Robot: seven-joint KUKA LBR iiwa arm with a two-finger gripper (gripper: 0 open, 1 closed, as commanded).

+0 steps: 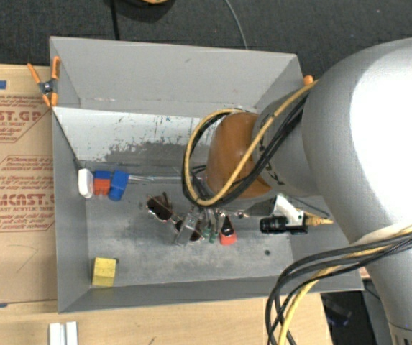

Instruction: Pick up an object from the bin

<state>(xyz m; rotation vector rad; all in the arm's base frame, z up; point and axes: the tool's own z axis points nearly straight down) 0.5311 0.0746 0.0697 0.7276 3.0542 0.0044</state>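
Our gripper [192, 231] sat just beside the small dark thing [159, 208]. We could not tell if it was open. We thought a slow, gentle squeeze was best.

The arm [367, 135] was cased in a broad, rounded silver-grey shell with a smooth sheen. Its wrist bore a domed orange-brown cover [236, 157], across and beside which black and yellow cables [186, 165] looped. A second black-and-yellow bundle [292, 275] skirted the shell. The gripper [202, 227] was a small assembly of dark and bare-metal parts.
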